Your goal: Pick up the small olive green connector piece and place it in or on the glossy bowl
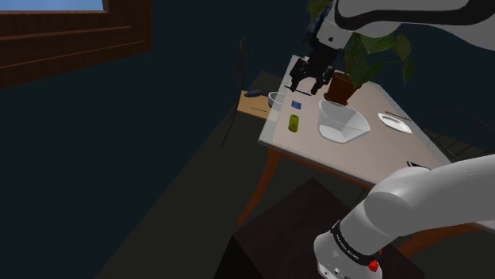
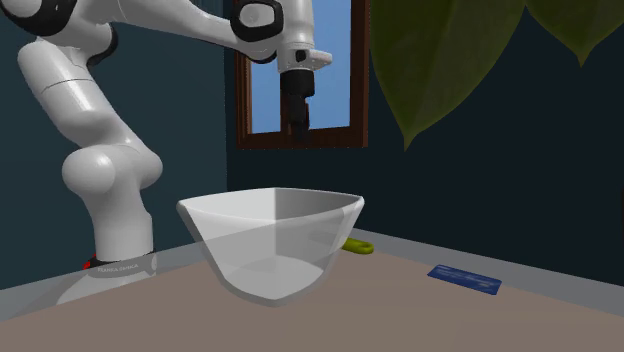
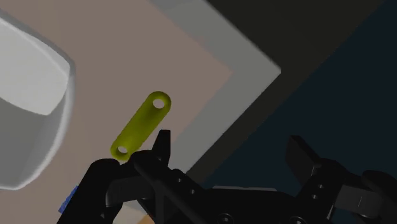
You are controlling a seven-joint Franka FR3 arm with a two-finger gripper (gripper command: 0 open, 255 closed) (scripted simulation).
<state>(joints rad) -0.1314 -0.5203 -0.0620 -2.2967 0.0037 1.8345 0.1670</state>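
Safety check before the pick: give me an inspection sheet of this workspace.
Surface: beige table with a grey edge.
Job's things: green connector lying flat on the table, beside the upright white bowl and apart from it.
Clutter: blue card, potted plant, white dish.
Grippers: gripper above the table near the connector, jaws open, holding nothing.
Cables: nothing seen.
Surroundings: wood-framed window, dark walls.
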